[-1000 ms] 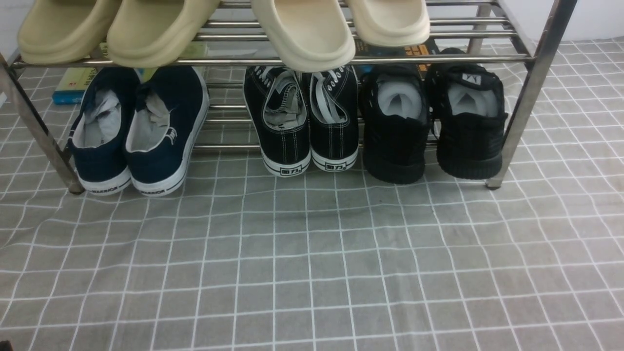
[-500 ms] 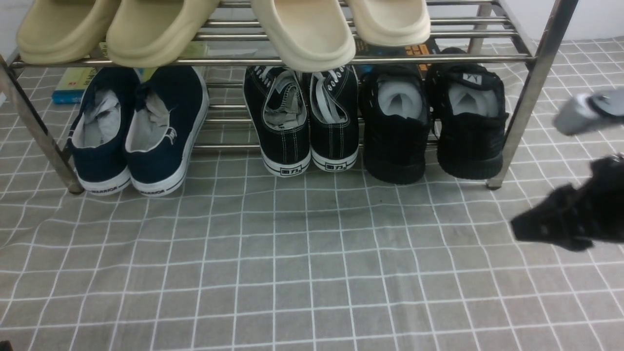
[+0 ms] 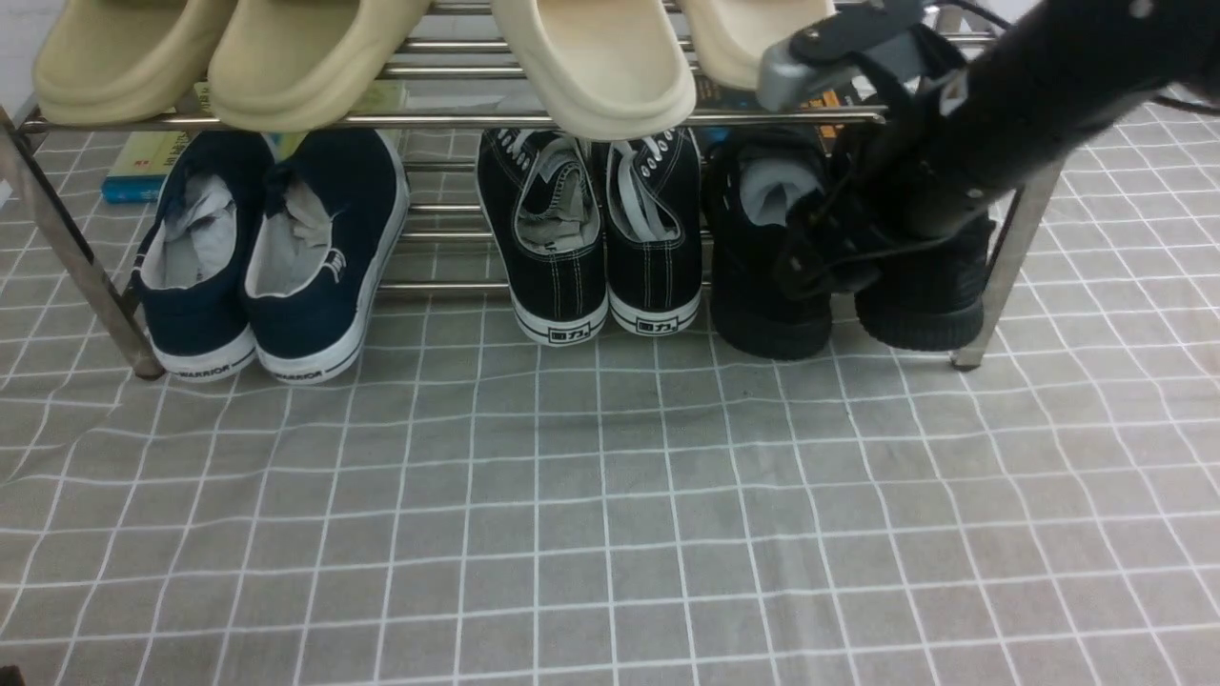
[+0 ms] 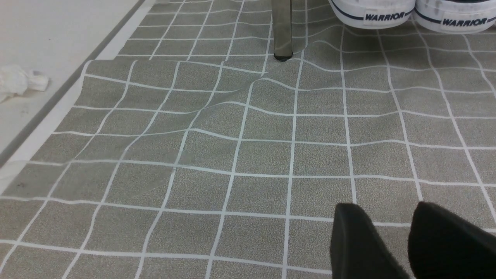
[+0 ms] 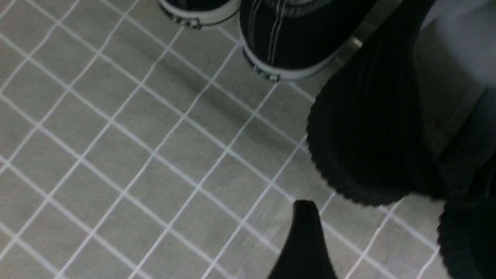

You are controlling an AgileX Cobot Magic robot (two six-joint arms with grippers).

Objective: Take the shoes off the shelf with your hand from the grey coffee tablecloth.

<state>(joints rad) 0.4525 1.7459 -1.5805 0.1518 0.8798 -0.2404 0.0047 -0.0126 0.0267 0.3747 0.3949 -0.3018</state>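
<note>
The shoes (image 3: pixel 770 310), all-black sneakers with ribbed knit uppers, grooved black soles and pale grey stuffing, stand heels outward at the right end of the lower tier of the shelf (image 3: pixel 1012 257) (just beside the black canvas pair (image 3: pixel 591 276) with white soles). The shelf, of shiny round metal tubes, stands on the grey coffee tablecloth (image 3: pixel 610 495), slightly wrinkled, with thin white grid lines. The hand (image 3: pixel 818 272), bulky and black with a silver-grey block, reaches from the right across the right shoe, its tip at the two heels, jaws spread wide and holding nothing.
</note>
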